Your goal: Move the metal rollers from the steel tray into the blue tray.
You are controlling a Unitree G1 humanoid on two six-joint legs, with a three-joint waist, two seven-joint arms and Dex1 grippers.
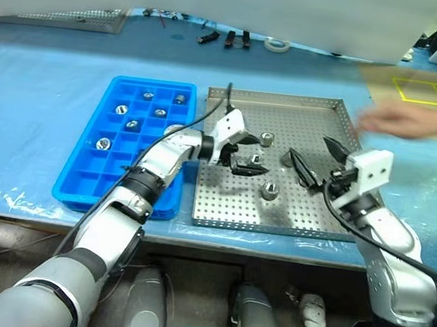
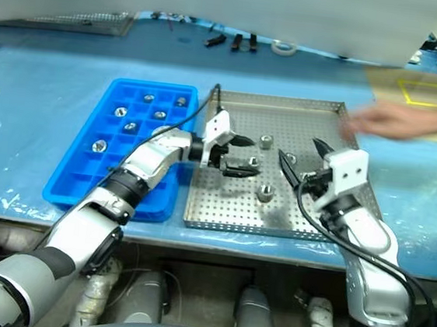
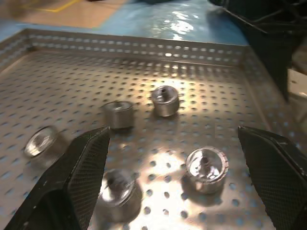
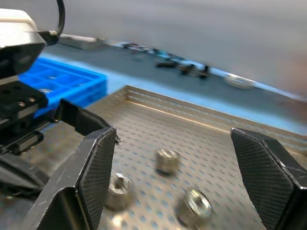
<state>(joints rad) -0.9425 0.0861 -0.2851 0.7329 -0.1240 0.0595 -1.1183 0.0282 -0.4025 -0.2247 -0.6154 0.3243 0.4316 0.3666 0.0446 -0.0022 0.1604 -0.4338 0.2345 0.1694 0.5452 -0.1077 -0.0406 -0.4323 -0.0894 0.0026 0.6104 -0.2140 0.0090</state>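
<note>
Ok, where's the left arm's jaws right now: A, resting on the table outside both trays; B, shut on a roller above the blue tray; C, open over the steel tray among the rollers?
C: the left gripper hangs with jaws spread over the steel tray, a metal roller between them.

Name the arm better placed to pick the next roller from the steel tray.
Left, probably: its open claw hovers right over a roller in the steel tray, next to the blue tray.

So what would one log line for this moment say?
left gripper: open, over steel tray | right gripper: open, empty | rollers: some in blue tray | hand: at tray's far corner
</note>
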